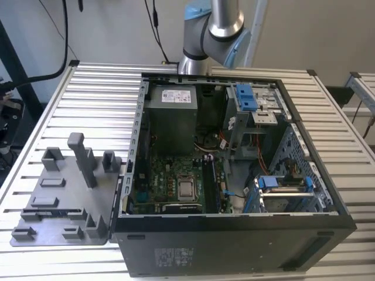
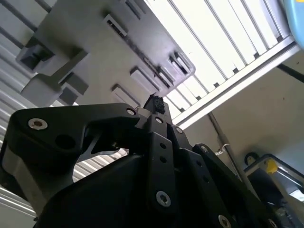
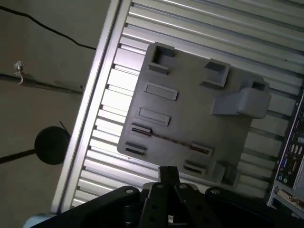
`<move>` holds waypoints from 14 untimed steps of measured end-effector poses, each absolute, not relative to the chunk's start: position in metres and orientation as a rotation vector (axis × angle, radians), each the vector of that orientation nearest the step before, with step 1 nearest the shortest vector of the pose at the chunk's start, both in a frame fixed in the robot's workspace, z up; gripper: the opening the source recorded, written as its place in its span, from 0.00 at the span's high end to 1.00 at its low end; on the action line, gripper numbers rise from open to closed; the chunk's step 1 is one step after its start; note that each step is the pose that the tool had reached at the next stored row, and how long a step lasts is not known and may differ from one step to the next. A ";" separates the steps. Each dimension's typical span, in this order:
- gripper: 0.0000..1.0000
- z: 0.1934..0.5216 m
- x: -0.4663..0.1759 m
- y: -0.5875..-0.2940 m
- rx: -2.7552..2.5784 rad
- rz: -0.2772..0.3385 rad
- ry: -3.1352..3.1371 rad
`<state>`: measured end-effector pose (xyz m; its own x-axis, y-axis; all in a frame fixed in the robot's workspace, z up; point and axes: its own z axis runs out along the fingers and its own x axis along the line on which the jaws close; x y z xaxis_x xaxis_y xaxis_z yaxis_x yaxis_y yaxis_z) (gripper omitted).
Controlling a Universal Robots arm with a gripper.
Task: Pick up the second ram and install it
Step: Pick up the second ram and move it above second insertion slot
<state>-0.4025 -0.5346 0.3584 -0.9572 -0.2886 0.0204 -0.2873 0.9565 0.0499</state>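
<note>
The second ram [image 3: 168,139] stands on edge as a thin dark strip in slots near one edge of the grey tray [image 3: 190,99]. In the exterior view the tray [image 1: 64,199] lies on the table at the exterior view's left, beside the open computer case [image 1: 234,175]. My gripper [image 3: 168,175] hangs well above the tray, its tips lined up just off the ram's long edge. In the second wrist view the gripper [image 2: 154,102] shows its two fingers pressed together with nothing between them. The arm [image 1: 214,29] rises behind the case.
Grey posts and blocks [image 1: 82,158] stick up from the tray. Inside the case lie the green motherboard [image 1: 176,181] and blue drive brackets [image 1: 281,184]. The slatted metal table [image 1: 76,99] ends near the tray, with floor and a cable [image 3: 47,31] beyond.
</note>
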 end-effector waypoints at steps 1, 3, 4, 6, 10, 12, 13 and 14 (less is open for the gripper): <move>0.89 0.358 -0.403 -0.535 0.479 -0.072 -3.076; 0.89 0.358 -0.402 -0.535 0.534 -0.071 -3.067; 0.89 0.358 -0.402 -0.535 0.561 -0.070 -3.061; 0.89 0.358 -0.402 -0.535 0.618 -0.069 -3.050; 0.89 0.358 -0.402 -0.535 0.728 -0.068 -3.024; 0.89 0.357 -0.402 -0.535 0.781 -0.067 -3.010; 0.89 0.357 -0.402 -0.535 0.810 -0.066 -3.002; 0.89 0.357 -0.402 -0.535 0.837 -0.066 -2.994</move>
